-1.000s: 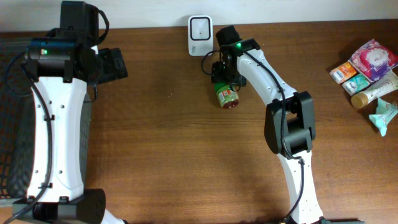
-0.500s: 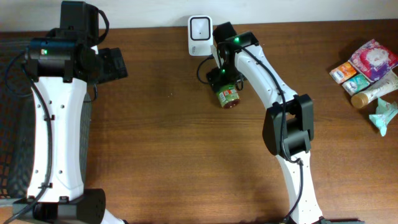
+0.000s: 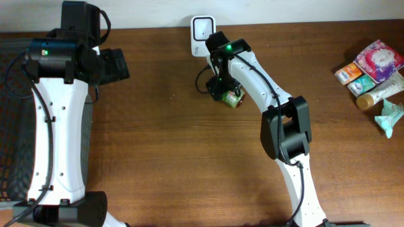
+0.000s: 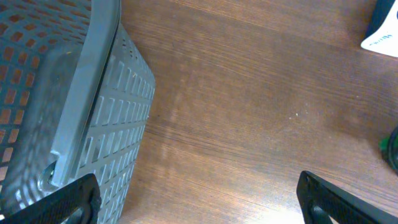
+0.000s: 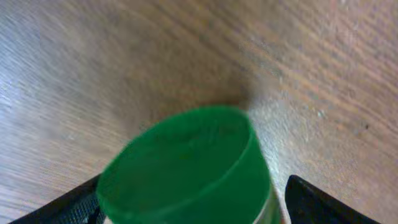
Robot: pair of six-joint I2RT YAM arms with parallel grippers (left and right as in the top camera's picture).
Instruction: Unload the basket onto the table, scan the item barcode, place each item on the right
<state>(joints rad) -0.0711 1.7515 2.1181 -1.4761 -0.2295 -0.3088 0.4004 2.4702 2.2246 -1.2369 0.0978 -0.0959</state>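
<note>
- Between the spread jaws of the right tool [image 5: 196, 202]: the jar [image 5: 186, 165], green lid showing, apparently down on the table [image 3: 158, 145], not clamped.
- Just beyond that tool: the scanner [image 3: 202, 28]. No barcode seen facing it, so the scan likely remains.
- Left tool [image 4: 199, 199] open, empty, well apart.

Overhead: straight down on whole desk [image 3: 164, 157]. Left wrist: high, oblique, by basket [image 4: 74, 93] at left edge. Right wrist: close on jar [image 5: 186, 162], shared overhead.

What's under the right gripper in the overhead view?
A green-lidded jar on the table, between the open fingers of the right gripper. The arm covers most of it; no barcode shows.
</note>
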